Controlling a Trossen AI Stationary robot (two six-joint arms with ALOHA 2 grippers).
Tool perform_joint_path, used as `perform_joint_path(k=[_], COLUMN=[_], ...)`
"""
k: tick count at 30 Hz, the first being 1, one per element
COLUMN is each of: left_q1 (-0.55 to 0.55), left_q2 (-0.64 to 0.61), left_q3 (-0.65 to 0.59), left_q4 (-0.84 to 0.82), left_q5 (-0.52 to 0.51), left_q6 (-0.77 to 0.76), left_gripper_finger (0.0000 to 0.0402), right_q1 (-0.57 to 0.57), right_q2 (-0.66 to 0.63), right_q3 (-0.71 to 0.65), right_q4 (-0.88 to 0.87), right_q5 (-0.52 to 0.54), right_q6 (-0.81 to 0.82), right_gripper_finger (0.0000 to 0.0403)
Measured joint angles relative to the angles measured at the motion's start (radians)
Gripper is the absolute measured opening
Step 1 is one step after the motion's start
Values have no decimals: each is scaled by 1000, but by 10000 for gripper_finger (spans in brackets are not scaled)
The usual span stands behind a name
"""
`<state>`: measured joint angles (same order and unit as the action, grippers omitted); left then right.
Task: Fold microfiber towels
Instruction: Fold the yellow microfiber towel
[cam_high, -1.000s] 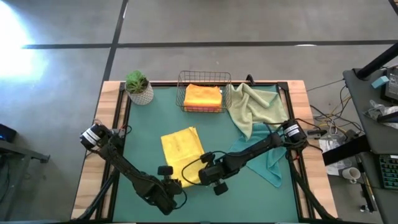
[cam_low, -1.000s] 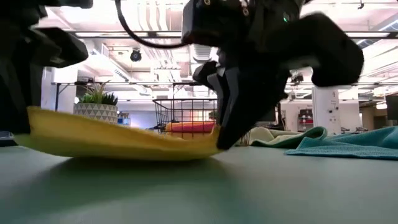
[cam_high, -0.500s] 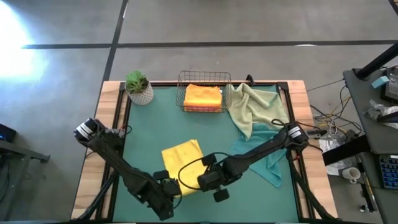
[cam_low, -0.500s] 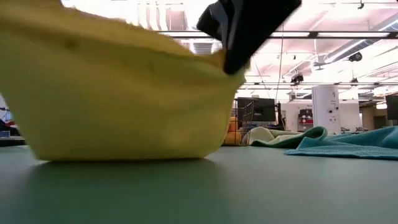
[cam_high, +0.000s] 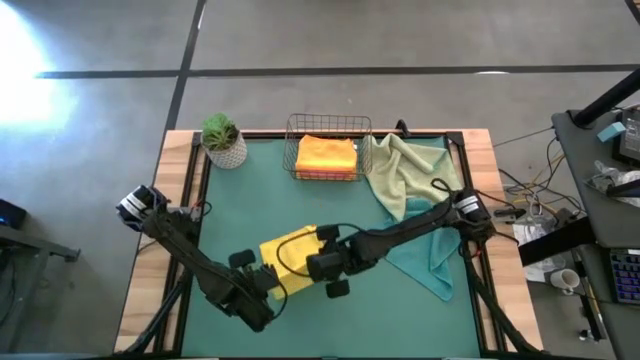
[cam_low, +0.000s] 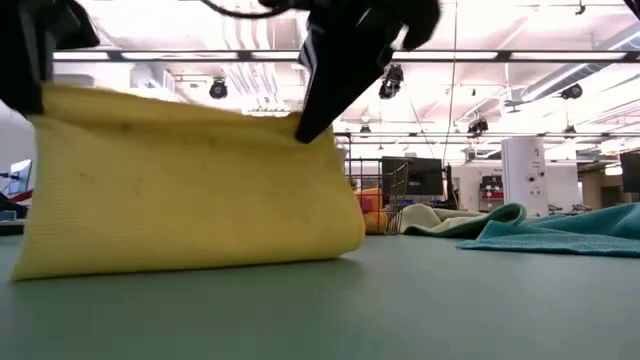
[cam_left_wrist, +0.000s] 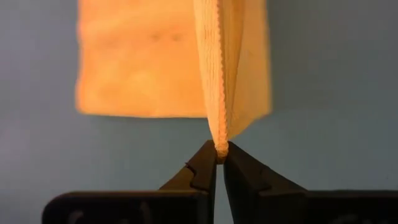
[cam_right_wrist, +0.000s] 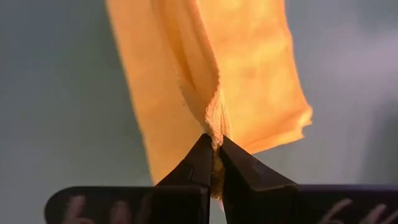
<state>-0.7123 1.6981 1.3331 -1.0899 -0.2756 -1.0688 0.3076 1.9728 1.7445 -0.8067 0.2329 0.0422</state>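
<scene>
Both end effectors clamped on yellow towel edge, left end effector, right end effector, lifted above mat

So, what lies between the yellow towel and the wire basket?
In the high view, only bare green mat lies between the yellow towel and the wire basket.

The right claw filled the lower part of the right wrist view, its two dark fingers pressed together on a puckered edge of the yellow towel. From the pinch the cloth spread away in a wide hanging sheet with a crease running down into the grip, possibly doubled over. Behind it lay the plain green desk, blurred.
</scene>
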Motion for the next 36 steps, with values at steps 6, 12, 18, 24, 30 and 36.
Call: perform_joint_path(k=[6, 12, 18, 24, 30, 36], left_q1=[60, 111, 145, 166, 169, 169], left_q2=[0, 0, 0, 0, 0, 0], left_q3=[-36, -59, -93, -103, -103, -103], left_q4=[-97, -118, -125, -125, -127, -128], left_q5=[-30, -45, -35, -21, -57, -63], left_q6=[-76, -69, -68, -16, -15, 55], left_gripper_finger=[10, 10, 10, 10, 23, 73], right_q1=[-60, -106, -139, -153, -153, -157], right_q2=[1, 5, 8, 8, 8, 8], right_q3=[-46, -95, -112, -113, -113, -113], right_q4=[94, 141, 194, 204, 222, 222], right_q5=[5, 3, 2, 1, 1, 4], right_q6=[0, 5, 52, 48, 34, 50], right_gripper_finger=[9, 9, 9, 9, 23, 78])
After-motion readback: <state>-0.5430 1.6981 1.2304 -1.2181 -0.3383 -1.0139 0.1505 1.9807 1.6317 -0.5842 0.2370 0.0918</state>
